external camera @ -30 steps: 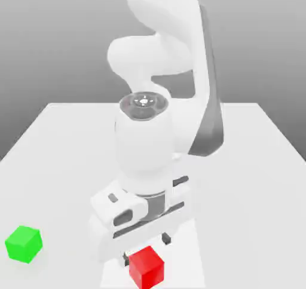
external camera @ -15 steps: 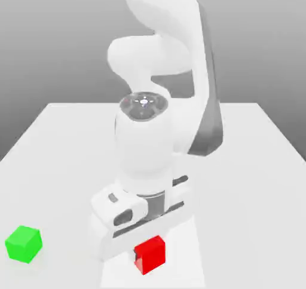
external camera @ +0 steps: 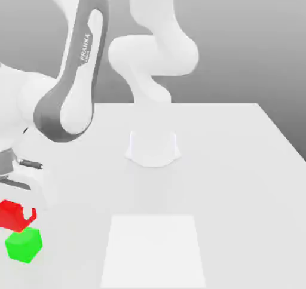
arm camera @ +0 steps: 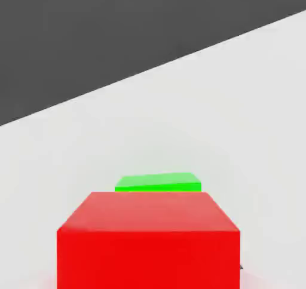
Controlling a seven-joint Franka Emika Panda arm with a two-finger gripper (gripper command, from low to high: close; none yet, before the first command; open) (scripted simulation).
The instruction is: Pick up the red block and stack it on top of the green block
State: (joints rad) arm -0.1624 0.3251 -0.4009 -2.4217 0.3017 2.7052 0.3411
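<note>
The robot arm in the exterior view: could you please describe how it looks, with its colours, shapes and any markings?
The arm is made of rounded, glossy white segments that rise from a white base on the table. One link carries a broad grey band with the word FRANKA in white letters. The gripper hangs from a blocky white hand with dark slots. No loose cables show.

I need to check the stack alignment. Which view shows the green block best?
The exterior view: the green block shows nearly whole on the table, just under the red block. The hand view gives merely a green strip past the red block.
</note>
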